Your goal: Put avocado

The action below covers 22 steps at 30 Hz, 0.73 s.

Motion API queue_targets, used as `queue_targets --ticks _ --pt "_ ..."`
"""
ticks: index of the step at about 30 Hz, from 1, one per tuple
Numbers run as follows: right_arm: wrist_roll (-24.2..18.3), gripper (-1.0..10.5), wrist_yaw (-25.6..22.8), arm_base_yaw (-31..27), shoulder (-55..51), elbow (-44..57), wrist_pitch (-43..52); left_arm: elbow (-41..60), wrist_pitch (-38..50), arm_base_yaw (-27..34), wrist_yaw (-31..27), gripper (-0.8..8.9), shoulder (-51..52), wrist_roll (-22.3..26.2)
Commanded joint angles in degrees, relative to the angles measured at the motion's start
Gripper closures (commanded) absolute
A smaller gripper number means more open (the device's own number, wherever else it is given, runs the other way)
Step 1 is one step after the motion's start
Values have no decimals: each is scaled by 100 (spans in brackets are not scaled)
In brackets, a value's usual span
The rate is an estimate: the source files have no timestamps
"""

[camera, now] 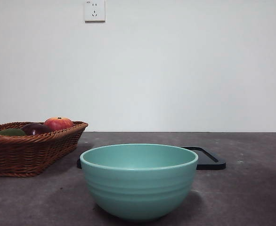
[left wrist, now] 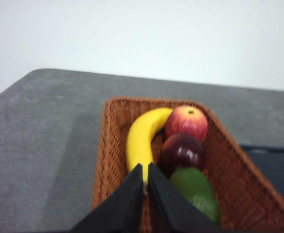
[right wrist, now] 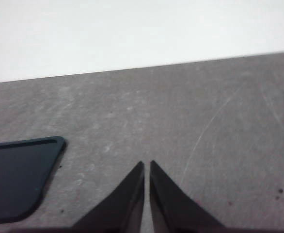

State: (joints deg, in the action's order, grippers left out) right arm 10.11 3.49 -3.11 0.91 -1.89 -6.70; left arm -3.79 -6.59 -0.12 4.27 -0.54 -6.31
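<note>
The dark-green avocado (left wrist: 196, 191) lies in a brown wicker basket (left wrist: 110, 145) next to a dark purple fruit (left wrist: 182, 151), a red-orange apple (left wrist: 186, 122) and a banana (left wrist: 141, 137). In the front view the avocado (camera: 9, 133) just peeks over the basket's rim (camera: 29, 153) at the left. A teal bowl (camera: 139, 180) stands in front at the middle. My left gripper (left wrist: 145, 166) is shut and empty on the near side of the basket, pointing toward it. My right gripper (right wrist: 147, 163) is shut and empty over bare table.
A black flat tray (camera: 208, 158) lies behind the bowl; its corner shows in the right wrist view (right wrist: 16, 177). The purple fruit (camera: 35, 128) and the apple (camera: 58, 123) rise above the basket rim. A white wall with a socket (camera: 94, 10) stands behind the table.
</note>
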Motion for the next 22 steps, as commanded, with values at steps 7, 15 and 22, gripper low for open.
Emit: queue_targets --ticks 7,15,22 --pt "949 935 439 4 710 -863 -181 -925 -726 0 11 797 -457 -236" --pt "802 935 1016 125 1843 -2074 -957 -1969 -1436 -2 520 797 -1351 -234" --pt "170 935 1604 566 3032 -3261 -1906 -2920 -1882 -33 1163 797 -2437 -236"
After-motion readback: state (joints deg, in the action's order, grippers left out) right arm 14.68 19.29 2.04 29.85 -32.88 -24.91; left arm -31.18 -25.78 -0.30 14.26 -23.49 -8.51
